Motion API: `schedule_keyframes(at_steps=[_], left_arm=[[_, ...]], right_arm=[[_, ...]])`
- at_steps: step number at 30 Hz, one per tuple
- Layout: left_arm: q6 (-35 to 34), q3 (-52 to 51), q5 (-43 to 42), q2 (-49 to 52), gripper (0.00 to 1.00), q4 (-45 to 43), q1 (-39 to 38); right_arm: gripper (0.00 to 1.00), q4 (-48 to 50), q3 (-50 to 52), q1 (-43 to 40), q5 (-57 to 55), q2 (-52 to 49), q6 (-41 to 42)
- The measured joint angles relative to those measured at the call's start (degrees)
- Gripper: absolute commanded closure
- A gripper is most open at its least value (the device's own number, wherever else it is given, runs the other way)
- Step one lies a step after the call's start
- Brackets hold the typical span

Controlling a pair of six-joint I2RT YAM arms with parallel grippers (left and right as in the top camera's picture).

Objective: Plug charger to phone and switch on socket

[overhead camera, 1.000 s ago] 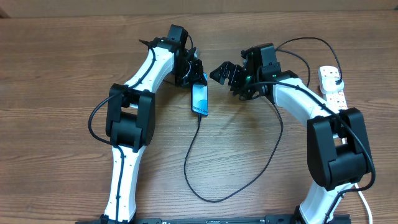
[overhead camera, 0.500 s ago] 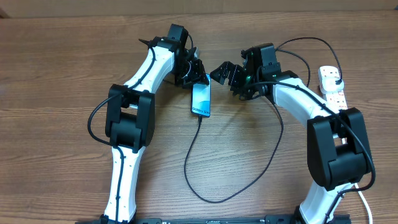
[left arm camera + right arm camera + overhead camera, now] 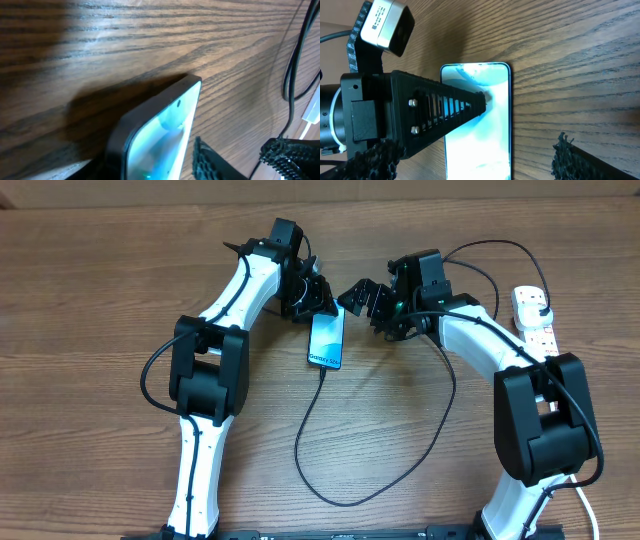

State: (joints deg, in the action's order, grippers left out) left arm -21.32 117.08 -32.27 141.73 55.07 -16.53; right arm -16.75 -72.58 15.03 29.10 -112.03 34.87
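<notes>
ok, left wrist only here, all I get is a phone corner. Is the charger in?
Observer: Overhead shows the charger cable running up to the phone's near end, tip touching it. I cannot tell whether it is fully seated.
Operator: Right gripper?
Observer: The right gripper is open, holding nothing, beside the phone's far end.
Operator: Socket?
Observer: The socket lies far right in the overhead, apart from the right gripper, with a dark plug at its far end. The switch state is too small to read.
</notes>
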Motion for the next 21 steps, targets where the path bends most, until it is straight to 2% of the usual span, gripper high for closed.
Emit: schedule_keyframes(at_steps=[5, 12, 15, 21], left_arm=[[0.07, 0.15, 0.15, -0.35, 0.36, 0.70, -0.02], [0.09, 0.42, 0.28, -0.74, 0.15, 0.98, -0.31], [0.13, 0.52, 0.48, -0.96, 0.00, 1.05, -0.31], [-0.13, 0.74, 1.55, -1.33, 0.00, 1.46, -0.13]], right_arm=[[0.00, -0.02, 0.00, 0.00, 0.00, 0.00, 0.00], [0.00, 0.02, 0.00, -0.15, -0.24, 0.00, -0.02], [0.00, -0.04, 0.00, -0.52, -0.42, 0.00, -0.04], [0.00, -0.15, -0.02, -0.68, -0.87, -0.02, -0.04]])
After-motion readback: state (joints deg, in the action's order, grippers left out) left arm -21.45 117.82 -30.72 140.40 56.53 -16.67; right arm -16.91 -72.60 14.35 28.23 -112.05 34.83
